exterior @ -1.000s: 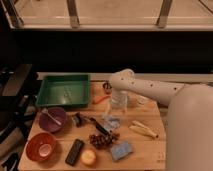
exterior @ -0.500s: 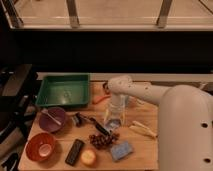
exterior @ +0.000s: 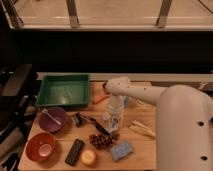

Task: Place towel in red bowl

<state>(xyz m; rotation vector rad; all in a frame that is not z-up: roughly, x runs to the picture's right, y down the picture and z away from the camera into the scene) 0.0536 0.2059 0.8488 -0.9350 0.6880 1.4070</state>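
Observation:
The red bowl (exterior: pixel 41 146) sits at the front left corner of the wooden table (exterior: pixel 145 150), with a small pale thing inside it. My gripper (exterior: pixel 113 120) hangs down from the white arm (exterior: pixel 150 100) over the middle of the table. It is low over a pale, whitish piece (exterior: pixel 111 123) that may be the towel. The gripper hides most of that piece, and I cannot tell whether they touch. The gripper is well to the right of the red bowl.
A green tray (exterior: pixel 64 91) stands at the back left and a purple bowl (exterior: pixel 53 119) in front of it. Near the gripper lie grapes (exterior: pixel 102 139), a black remote (exterior: pixel 75 151), an orange (exterior: pixel 89 157), a blue sponge (exterior: pixel 121 149), a yellow piece (exterior: pixel 142 129) and a carrot (exterior: pixel 100 99).
The arm has come down. The gripper has gone lower over the middle of the table.

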